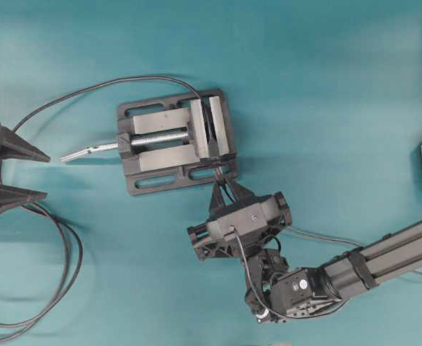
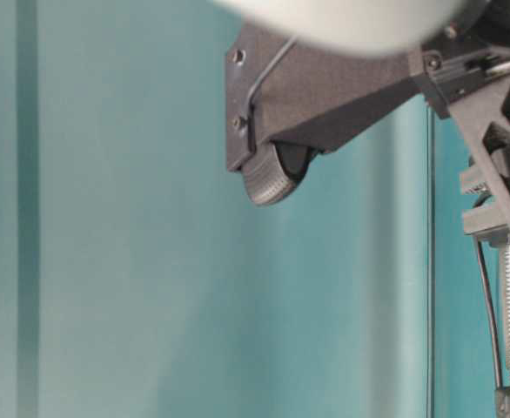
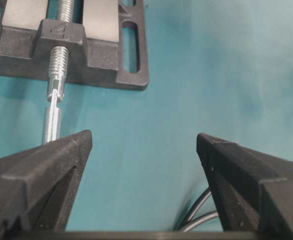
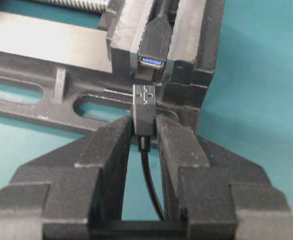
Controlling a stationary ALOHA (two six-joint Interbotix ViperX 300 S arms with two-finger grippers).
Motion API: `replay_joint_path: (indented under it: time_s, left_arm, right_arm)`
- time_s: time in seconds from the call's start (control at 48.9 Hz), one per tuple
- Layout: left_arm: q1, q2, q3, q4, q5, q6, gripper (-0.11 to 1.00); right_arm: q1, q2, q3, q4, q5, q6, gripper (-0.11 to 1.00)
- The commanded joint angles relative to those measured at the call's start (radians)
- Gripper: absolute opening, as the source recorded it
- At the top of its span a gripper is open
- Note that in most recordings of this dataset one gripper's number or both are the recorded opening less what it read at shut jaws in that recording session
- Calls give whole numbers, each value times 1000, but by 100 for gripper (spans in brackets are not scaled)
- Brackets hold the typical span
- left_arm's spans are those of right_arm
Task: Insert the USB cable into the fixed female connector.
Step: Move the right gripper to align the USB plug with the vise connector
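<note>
The USB cable's dark plug (image 4: 145, 106) is pinched between the fingers of my right gripper (image 4: 145, 124), which is shut on it. Its thin lead runs back between the fingers. The plug's tip points at the fixed female connector (image 4: 151, 59), a small dark socket with a blue insert clamped in the vise's jaws. A small gap separates plug and socket. From overhead, my right gripper (image 1: 224, 189) sits at the vise's near right corner, and the USB cable (image 1: 319, 236) trails off to the right. My left gripper (image 1: 45, 175) is open at the left edge, holding nothing.
The grey metal vise (image 1: 175, 140) stands mid-table, its silver screw rod (image 1: 88, 151) pointing toward my left gripper (image 3: 144, 142). A long dark cable (image 1: 67, 267) leaves the vise's far side, arcs left and loops under the left gripper to the lower left.
</note>
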Motion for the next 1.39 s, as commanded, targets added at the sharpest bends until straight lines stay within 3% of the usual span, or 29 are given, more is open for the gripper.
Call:
replay_joint_path:
  time_s: [0.0, 0.348, 0.716, 1.372]
  left_arm:
    - [-2, 6, -12, 3, -3, -12, 100]
    - [-2, 6, -12, 3, -3, -12, 100]
    - [-2, 6, -12, 3, -3, -12, 100]
    - [-2, 5, -11, 3, -3, -12, 100]
  right_arm:
    - [-8, -18, -21, 3, -9, -2, 20]
    - [-28, -11, -52, 60, -26, -2, 20]
    - [-46, 15, -106, 61, -41, -12, 20]
    - [-66, 17, -106, 72, -55, -38, 20]
